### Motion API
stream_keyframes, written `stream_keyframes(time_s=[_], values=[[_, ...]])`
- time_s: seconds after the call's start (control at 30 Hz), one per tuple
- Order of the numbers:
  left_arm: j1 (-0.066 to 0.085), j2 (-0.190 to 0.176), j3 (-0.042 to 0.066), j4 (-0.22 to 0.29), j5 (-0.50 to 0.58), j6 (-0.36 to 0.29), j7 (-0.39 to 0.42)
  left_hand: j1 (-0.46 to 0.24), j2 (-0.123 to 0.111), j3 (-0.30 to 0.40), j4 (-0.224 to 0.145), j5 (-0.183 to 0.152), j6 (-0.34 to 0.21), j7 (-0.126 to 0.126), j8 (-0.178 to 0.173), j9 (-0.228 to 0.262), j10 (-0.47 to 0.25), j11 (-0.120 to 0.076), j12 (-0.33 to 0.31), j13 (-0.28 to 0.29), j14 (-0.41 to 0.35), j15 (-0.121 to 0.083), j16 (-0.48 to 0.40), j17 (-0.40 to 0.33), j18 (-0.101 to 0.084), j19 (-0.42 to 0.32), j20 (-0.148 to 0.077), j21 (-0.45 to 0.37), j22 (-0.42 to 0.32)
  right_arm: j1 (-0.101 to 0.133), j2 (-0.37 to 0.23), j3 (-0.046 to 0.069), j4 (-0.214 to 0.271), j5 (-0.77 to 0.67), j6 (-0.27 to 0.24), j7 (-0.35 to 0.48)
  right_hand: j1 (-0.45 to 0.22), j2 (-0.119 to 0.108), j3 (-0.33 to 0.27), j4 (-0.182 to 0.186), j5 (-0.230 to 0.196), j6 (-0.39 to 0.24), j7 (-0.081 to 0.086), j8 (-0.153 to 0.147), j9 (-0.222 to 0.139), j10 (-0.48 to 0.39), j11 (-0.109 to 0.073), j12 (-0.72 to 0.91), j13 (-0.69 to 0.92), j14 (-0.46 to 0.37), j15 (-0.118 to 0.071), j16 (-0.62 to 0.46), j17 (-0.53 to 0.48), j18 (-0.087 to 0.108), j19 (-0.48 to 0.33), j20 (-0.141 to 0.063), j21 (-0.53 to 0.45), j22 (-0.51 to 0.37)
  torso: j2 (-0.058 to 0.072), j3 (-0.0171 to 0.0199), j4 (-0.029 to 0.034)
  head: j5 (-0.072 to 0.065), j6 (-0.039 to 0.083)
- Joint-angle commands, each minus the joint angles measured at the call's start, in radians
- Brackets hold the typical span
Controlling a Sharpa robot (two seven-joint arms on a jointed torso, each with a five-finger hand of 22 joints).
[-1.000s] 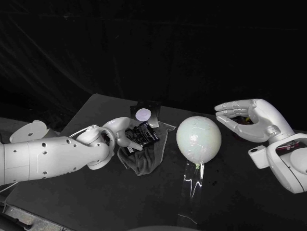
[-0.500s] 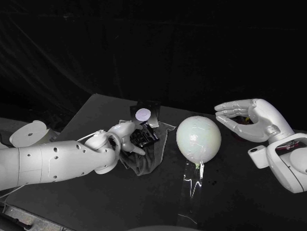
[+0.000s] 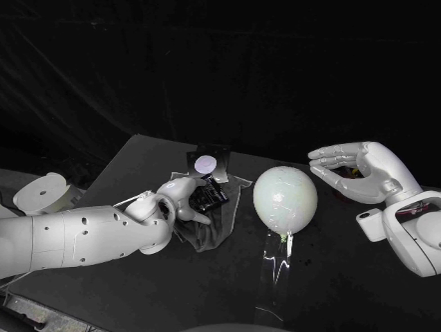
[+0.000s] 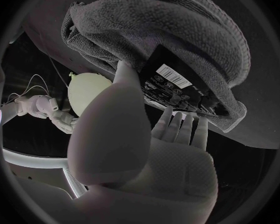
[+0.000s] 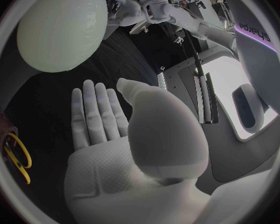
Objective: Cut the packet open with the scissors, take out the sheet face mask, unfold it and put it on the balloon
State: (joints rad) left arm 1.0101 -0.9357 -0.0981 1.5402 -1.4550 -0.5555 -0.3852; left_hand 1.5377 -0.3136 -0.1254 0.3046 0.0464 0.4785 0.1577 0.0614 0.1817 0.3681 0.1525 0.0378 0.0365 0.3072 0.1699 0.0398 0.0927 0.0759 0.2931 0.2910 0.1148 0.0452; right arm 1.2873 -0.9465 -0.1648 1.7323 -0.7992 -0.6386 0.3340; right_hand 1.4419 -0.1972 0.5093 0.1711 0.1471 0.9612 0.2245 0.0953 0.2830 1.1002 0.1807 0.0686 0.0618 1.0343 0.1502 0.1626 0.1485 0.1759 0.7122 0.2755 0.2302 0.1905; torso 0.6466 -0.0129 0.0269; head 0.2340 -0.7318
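— Fingers [image 4: 177, 127] of the left hand [image 3: 184, 198] are stretched flat along the edge of the black packet [image 4: 180, 84], and the thumb is held off it, over the cloth. A firm hold is not yet made. How should the pick-up be done?

— The packet is lying on the grey cloth [image 4: 177, 20], left of the balloon [image 3: 285, 199]. It is best pinched at one side, so that one end is kept free for the cut. The cloth should not be gathered up with it.

— And the scissors [image 5: 15, 154]?

— Untouched, they are seen in the right wrist view, apart from the right hand [image 3: 365, 171]. That hand is raised right of the balloon with nothing held and the thumb spread from the fingers.

— What room can be used?

— Bare worktop [image 3: 181, 290] is offered on the near side, so the packet is best lifted that way. The balloon lies just beside the cloth and could be knocked. Farther off, the worktop's far edge runs close behind the cloth, so nothing should be pushed towards it.
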Motion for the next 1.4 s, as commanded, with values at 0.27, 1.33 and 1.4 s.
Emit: stream_keyframes(time_s=[0.27, 1.33, 1.4], values=[[-0.010, 0.006, -0.003, -0.013, -0.040, -0.013, -0.020, 0.114, 0.071, 0.245, -0.006, 0.004, 0.118, 0.052, 0.037, 0.039, 0.240, 0.043, 0.047, 0.025, 0.300, 0.006, 0.095, 0.074, 0.079, 0.133, -0.029, 0.065, 0.024, 0.000, -0.002, 0.000, 0.003, -0.003, 0.017, -0.001, -0.009, 0.001, 0.005, 0.001, 0.007, 0.001, 0.008, 0.002, 0.001, 0.003, -0.007, 0.000, 0.001, -0.002, -0.003, -0.005, 0.000, 0.009, -0.004, 0.002, -0.006, -0.003, 0.001, -0.0003, -0.0002, 0.000, -0.003], [-0.011, -0.008, 0.000, 0.003, 0.063, 0.001, 0.074, 0.059, 0.063, 0.141, -0.006, 0.004, 0.259, 0.087, 0.089, 0.082, 0.492, 0.072, 0.038, 0.029, 0.484, 0.026, 0.123, 0.096, 0.087, 0.315, -0.003, 0.126, 0.028, 0.000, -0.006, 0.000, 0.004, -0.003, 0.018, -0.003, -0.010, 0.002, 0.006, 0.000, 0.008, 0.003, 0.007, 0.003, 0.001, 0.006, -0.008, 0.001, 0.001, -0.001, -0.003, -0.005, 0.000, 0.009, -0.004, 0.002, -0.007, -0.004, 0.000, -0.0007, 0.0000, -0.006, 0.002], [-0.011, -0.012, 0.001, 0.004, 0.092, -0.009, 0.099, 0.063, 0.074, 0.145, -0.006, 0.004, 0.300, 0.084, 0.103, 0.094, 0.509, 0.069, 0.041, 0.031, 0.491, 0.024, 0.123, 0.096, 0.088, 0.327, -0.003, 0.129, 0.028, 0.000, -0.006, 0.000, 0.004, -0.003, 0.018, -0.003, -0.010, 0.002, 0.006, 0.000, 0.008, 0.003, 0.007, 0.003, 0.001, 0.006, -0.008, 0.001, 0.001, -0.001, -0.003, -0.005, 0.000, 0.009, -0.004, 0.002, -0.007, -0.004, 0.000, -0.0013, 0.0003, -0.006, 0.003]])
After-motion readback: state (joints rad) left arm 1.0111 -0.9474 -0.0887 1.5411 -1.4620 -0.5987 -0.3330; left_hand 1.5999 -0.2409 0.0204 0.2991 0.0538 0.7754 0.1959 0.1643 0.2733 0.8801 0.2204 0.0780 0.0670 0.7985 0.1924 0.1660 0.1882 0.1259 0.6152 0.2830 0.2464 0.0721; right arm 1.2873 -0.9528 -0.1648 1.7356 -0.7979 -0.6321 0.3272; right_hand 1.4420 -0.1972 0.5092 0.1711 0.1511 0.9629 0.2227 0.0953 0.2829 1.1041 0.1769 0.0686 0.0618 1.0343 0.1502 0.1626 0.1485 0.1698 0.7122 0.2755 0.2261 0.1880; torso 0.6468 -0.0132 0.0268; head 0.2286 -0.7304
